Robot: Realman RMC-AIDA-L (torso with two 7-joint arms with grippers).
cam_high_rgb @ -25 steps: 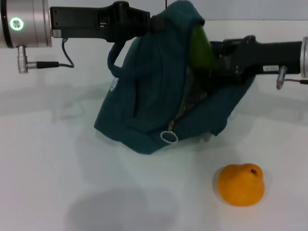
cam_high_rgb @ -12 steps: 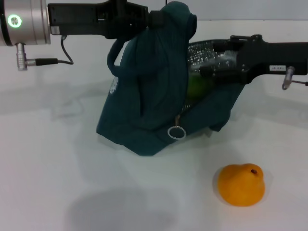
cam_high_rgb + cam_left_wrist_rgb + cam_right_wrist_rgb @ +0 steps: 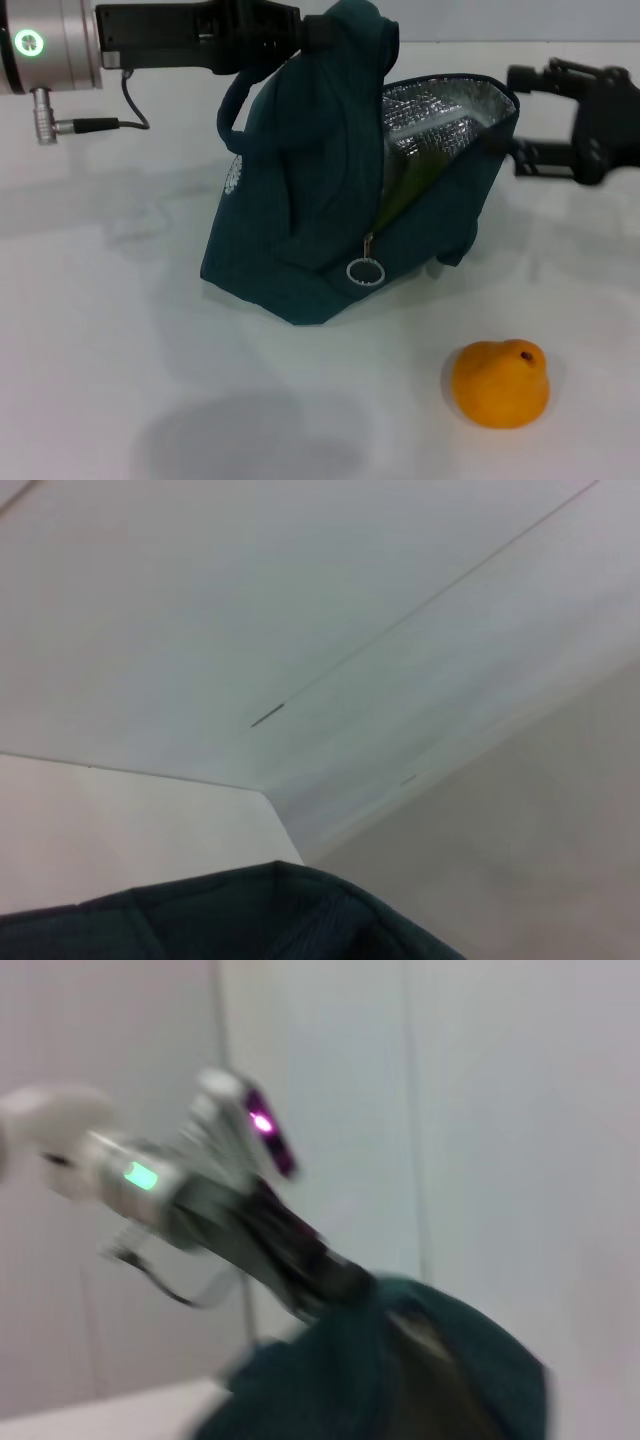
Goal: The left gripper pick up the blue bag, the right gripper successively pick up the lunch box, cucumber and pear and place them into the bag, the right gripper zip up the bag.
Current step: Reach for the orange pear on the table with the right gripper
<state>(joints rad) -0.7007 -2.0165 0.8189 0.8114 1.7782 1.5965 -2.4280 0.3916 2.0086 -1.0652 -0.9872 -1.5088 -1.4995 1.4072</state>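
On your left, the left gripper (image 3: 318,32) pinches the top of the blue bag (image 3: 310,200), holding it up with its base on the white table (image 3: 120,330). Inside the foil-lined mouth you see the cucumber (image 3: 412,180) lying aslant, upper end leaning to the right. The pear (image 3: 500,383) sits in front, stem dimple up. The right gripper (image 3: 518,118) hangs spread and empty beside the bag's mouth.

Cloth, foil and metal on a smooth white table (image 3: 120,380)

The blue bag (image 3: 300,200) is matt woven cloth with crinkled shiny foil lining (image 3: 440,105) and a metal ring pull (image 3: 366,271); the pear (image 3: 500,383) has smooth, slightly glossy skin.
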